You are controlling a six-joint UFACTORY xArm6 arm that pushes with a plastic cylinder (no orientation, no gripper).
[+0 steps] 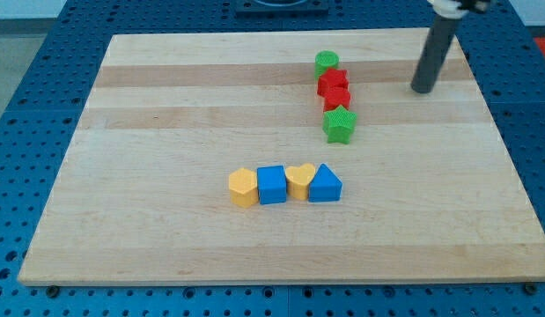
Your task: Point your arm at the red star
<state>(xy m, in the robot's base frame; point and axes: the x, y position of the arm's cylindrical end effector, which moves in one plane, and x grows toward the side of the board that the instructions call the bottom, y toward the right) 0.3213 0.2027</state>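
Note:
The red star lies near the view's top, in a column of blocks: a green cylinder above it, a second red block just below it, and a green star at the column's bottom. My tip rests on the board to the right of the red star, about a hundred pixels away and touching no block. The dark rod rises from it toward the view's top right.
A row of blocks lies in the board's lower middle: a yellow hexagon, a blue cube, a yellow heart and a blue triangular block. The wooden board is ringed by a blue perforated table.

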